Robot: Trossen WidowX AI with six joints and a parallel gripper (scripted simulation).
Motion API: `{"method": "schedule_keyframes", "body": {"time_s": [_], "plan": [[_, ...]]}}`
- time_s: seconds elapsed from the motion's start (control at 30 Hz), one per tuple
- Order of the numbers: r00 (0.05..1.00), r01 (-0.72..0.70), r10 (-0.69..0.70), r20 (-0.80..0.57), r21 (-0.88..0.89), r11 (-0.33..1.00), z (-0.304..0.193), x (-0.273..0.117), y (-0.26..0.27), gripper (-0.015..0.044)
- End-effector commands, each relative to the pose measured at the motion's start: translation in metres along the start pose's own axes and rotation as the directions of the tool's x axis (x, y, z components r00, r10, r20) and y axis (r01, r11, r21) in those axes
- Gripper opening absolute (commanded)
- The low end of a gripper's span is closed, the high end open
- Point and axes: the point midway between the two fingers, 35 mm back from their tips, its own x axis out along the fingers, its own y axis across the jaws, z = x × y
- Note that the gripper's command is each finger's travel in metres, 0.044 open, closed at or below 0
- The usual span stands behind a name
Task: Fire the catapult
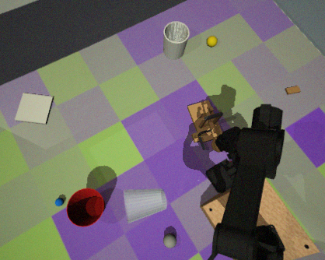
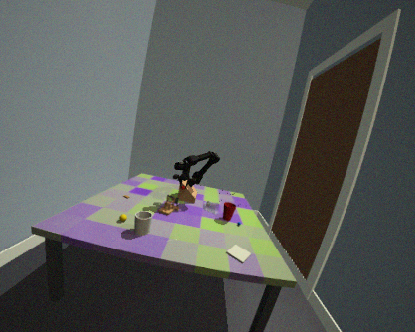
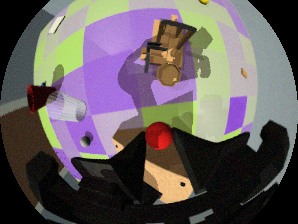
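Note:
The red ball (image 3: 159,135) (image 2: 183,187) is held between the fingertips of my gripper, which is shut on it. The gripper (image 1: 222,157) is raised above the table, on the base side of the catapult; the ball is hidden in the top view. The brown wooden catapult (image 1: 206,124) (image 2: 167,206) (image 3: 171,44) stands upright near the table's middle, its round spoon cup (image 3: 169,74) on the side towards me and empty. The white mug (image 1: 174,50) (image 2: 143,225) stands upright beyond the catapult and is out of the wrist view.
A wooden sloped block (image 1: 281,218) (image 3: 167,184) lies under the arm. A red cup (image 1: 85,207) (image 2: 229,211), a clear cup (image 1: 145,204) on its side, a grey ball (image 1: 169,240) and a blue ball (image 1: 59,202) lie to one side. A yellow ball (image 1: 211,41) lies near the mug.

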Motion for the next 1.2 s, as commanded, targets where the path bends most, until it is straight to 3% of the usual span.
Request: {"method": "schedule_keyframes", "body": {"time_s": [0.0, 1.17], "plan": [[1.0, -0.003, 0.003, -0.015, -0.003, 1.0, 0.0, -0.004, 0.0, 0.0], [0.939, 0.0, 0.075, -0.335, 0.217, 0.976, 0.081, 0.036, -0.036, 0.0]]}}
